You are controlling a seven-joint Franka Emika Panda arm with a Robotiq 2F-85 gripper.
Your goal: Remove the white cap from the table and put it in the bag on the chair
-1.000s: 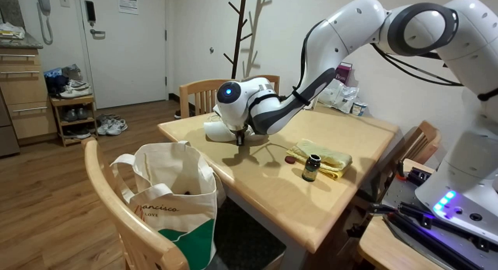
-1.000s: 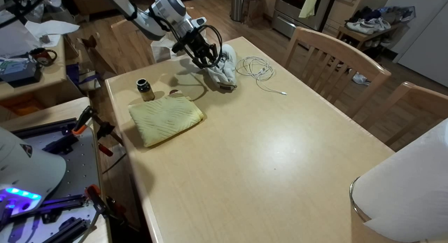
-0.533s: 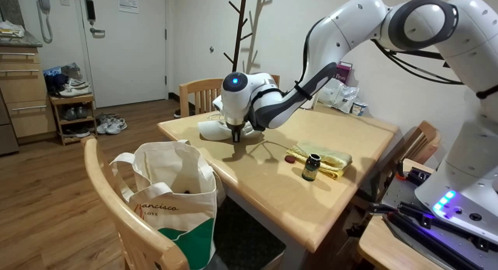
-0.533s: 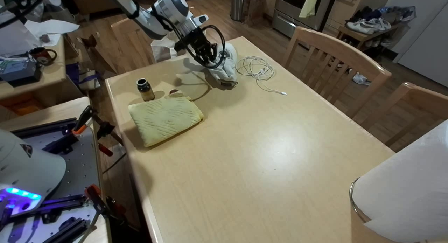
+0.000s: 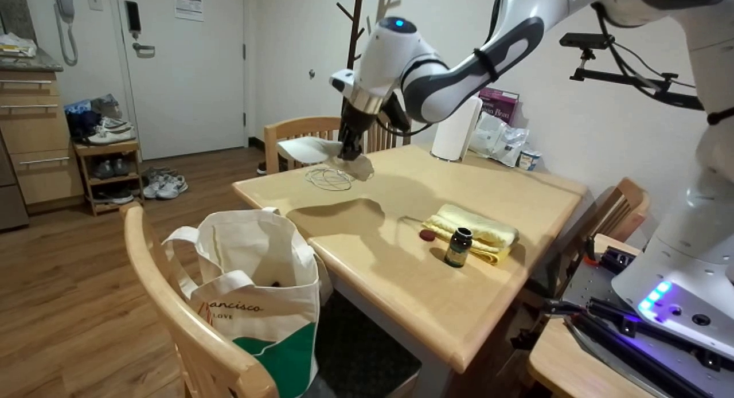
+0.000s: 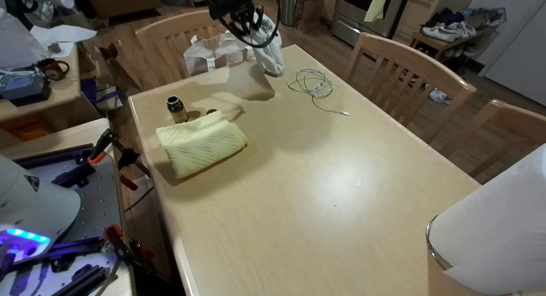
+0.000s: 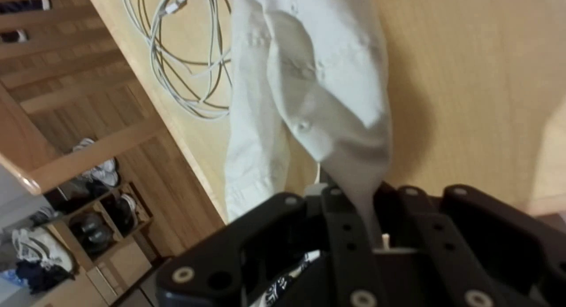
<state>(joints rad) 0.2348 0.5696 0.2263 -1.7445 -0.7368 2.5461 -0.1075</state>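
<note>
The white cap (image 5: 307, 149) hangs off the table (image 5: 401, 283), soft and folded, in my gripper (image 5: 350, 154). In the wrist view the gripper (image 7: 356, 192) is shut on a pinched fold of the cap (image 7: 340, 77); the pinched part is hidden between the fingers. The cap (image 6: 271, 55) hangs below the gripper (image 6: 255, 27) in an exterior view, over the table's far corner. The cream tote bag (image 5: 258, 295) with a green lower part stands open on the chair (image 5: 166, 312), beside the table edge. The bag (image 6: 213, 55) also shows behind the table edge.
A coiled white cable (image 6: 313, 85) lies near the cap. A dark bottle (image 5: 459, 249), a dark red lid (image 5: 427, 235) and a folded yellow cloth (image 5: 476, 226) lie on the table. A paper-towel roll (image 5: 456, 131) stands at the back. Another chair (image 6: 405, 74) stands along the table.
My gripper has risen from the tabletop and lifted the cap with it. The cap now hangs above the table, its shadow spread below. The bag and other objects have not moved.
</note>
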